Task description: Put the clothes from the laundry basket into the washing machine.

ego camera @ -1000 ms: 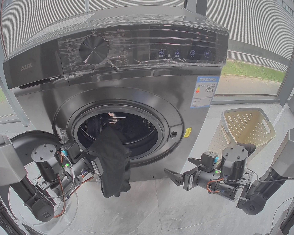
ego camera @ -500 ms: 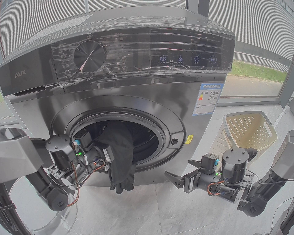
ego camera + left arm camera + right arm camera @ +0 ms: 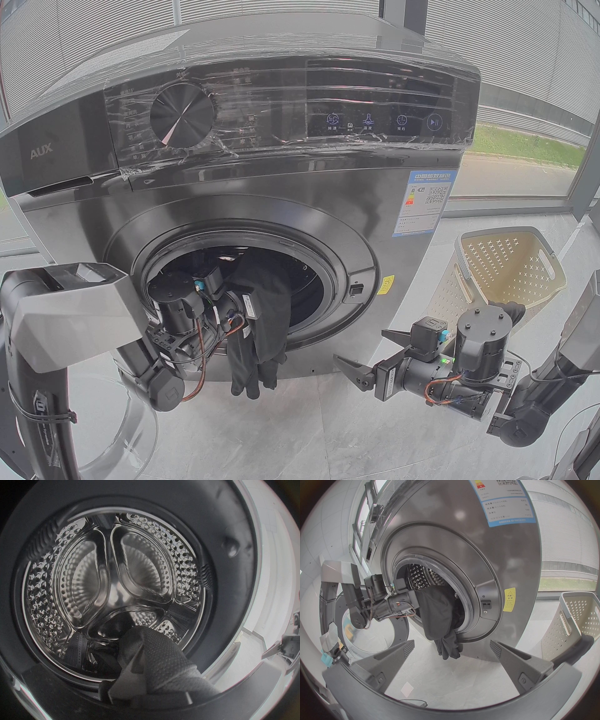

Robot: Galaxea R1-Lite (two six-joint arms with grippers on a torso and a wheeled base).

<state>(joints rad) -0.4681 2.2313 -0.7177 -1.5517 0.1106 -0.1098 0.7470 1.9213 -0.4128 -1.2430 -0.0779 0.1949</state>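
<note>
At the washing machine's [image 3: 250,181] drum mouth, the left gripper [image 3: 250,307] pinches a black garment [image 3: 272,319] draped over the rim; the right gripper [image 3: 361,346] hangs spread wide.

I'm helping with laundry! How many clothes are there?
2: a black garment hangs out of the washing machine; a dark piece lies over the laundry basket rim. More may hide.

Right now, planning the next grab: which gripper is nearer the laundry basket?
Right. The right gripper hangs open near the laundry basket; the left gripper is across at the washing machine opening, shut on a black garment.
</note>
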